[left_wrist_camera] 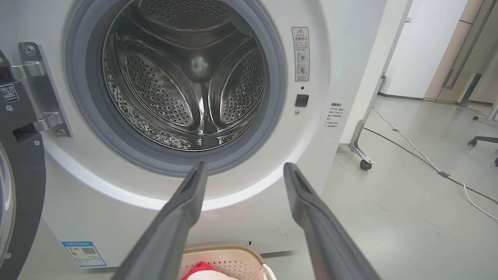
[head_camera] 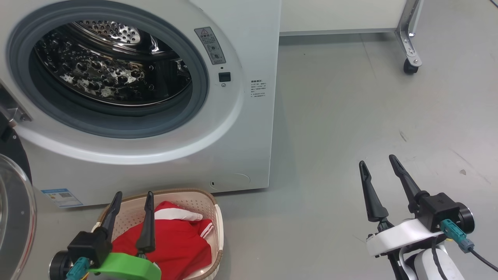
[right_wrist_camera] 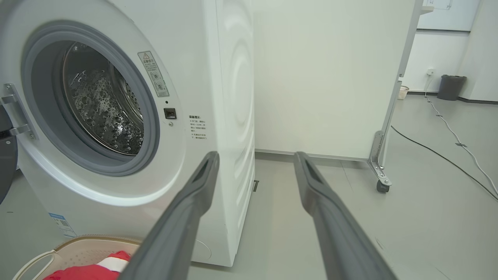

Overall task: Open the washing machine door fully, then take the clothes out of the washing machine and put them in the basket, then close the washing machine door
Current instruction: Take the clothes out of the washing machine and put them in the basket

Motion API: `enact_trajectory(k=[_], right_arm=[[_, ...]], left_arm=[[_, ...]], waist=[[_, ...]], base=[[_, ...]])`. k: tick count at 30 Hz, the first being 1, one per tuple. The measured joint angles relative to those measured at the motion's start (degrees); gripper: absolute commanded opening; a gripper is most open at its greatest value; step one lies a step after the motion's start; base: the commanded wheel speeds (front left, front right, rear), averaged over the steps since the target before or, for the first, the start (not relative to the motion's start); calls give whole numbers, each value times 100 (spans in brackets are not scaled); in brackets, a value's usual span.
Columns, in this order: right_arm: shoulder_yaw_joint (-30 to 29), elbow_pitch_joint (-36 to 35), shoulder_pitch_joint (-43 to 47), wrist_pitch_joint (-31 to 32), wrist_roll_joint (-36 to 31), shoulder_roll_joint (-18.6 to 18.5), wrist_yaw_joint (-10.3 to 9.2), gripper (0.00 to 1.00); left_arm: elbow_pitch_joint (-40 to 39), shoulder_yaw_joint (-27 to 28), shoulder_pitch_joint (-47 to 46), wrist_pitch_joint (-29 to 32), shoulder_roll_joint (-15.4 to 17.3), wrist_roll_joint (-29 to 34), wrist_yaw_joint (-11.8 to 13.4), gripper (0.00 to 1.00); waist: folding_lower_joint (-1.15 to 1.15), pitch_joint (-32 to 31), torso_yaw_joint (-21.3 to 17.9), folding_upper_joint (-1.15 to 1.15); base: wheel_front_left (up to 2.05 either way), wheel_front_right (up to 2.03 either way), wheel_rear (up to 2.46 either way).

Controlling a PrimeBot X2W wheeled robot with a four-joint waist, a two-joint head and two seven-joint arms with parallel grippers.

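The white washing machine (head_camera: 249, 128) stands with its steel drum (head_camera: 113, 66) bare. Its door (head_camera: 13, 217) hangs swung out at the far left, black ring and glass showing. On the floor in front sits the cream basket (head_camera: 216, 217) with the red, white-striped clothes (head_camera: 179, 241) lying in it. My left gripper (head_camera: 133, 194) hovers open just above the basket, nothing between its fingers; in the left wrist view it (left_wrist_camera: 243, 167) points at the drum (left_wrist_camera: 186, 74). My right gripper (head_camera: 376, 160) stands open over bare floor at the lower right, holding nothing; the right wrist view shows it (right_wrist_camera: 256, 155) beside the machine (right_wrist_camera: 233, 97).
A white panel on a metal leg with a caster (head_camera: 410, 66) stands at the back right. Cables (right_wrist_camera: 447, 128) run across the grey floor (head_camera: 369, 109), and a dark bin (right_wrist_camera: 451, 87) stands far off by the wall.
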Motion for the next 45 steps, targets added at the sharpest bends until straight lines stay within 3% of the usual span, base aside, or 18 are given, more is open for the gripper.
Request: enact_trajectory(k=[21, 45], right_arm=[[-29, -4, -2, -1, 1, 7, 16, 100], [-29, -8, -3, 0, 10, 11, 16, 100]], left_arm=[[-2, 8, 0, 0, 1, -78, 34, 100], [-63, 22, -3, 0, 23, 44, 103, 100]], waist=[[0, 65, -4, 0], [0, 138, 26, 0]], base=[[-32, 33, -1], [-112, 112, 0]])
